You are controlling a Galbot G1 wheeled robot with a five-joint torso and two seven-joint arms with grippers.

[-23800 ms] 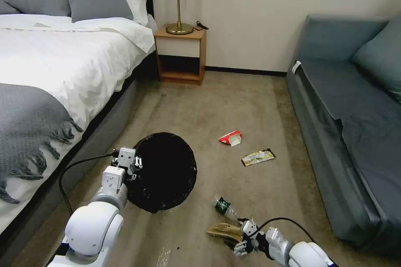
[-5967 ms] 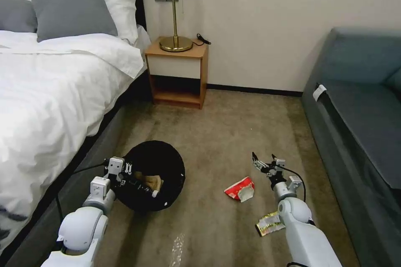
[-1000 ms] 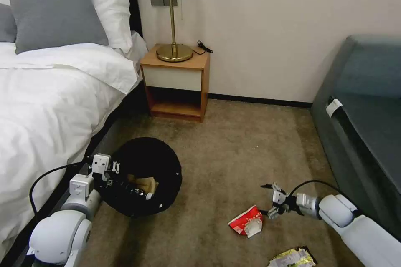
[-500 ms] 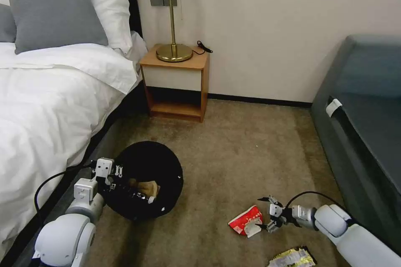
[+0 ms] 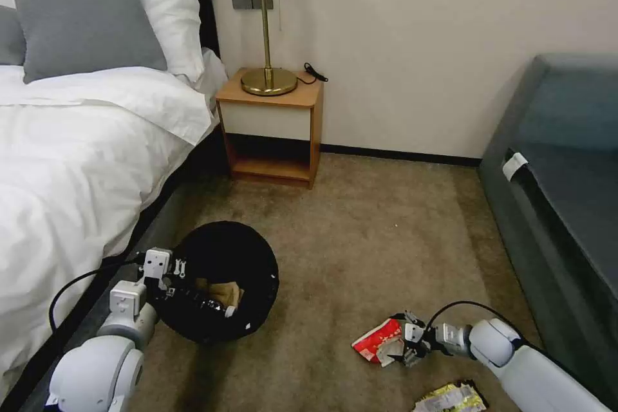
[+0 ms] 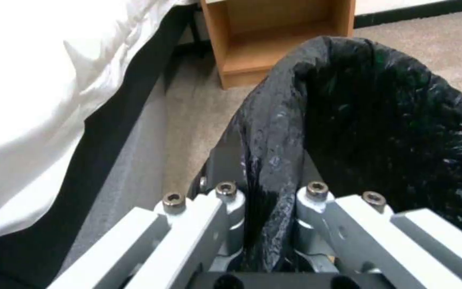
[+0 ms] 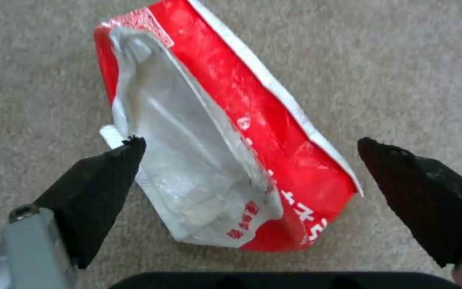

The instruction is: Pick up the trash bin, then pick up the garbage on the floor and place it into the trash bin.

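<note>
Left pincer [image 5: 172,270] grips bin [image 5: 257,251] holding paper [image 5: 219,290].

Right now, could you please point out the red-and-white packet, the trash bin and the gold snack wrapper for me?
red-and-white packet [image 7: 274,160]: right wrist view, on its red side panel.
trash bin [image 5: 257,251]: head view, on the black bag over its far rim.
gold snack wrapper [image 5: 450,398]: head view, on its gold middle.

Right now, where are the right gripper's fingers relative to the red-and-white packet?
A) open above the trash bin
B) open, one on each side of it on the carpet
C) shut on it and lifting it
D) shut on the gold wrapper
B: the right gripper is open, its black fingertips on either side of the red-and-white packet, which lies on the carpet.
</note>
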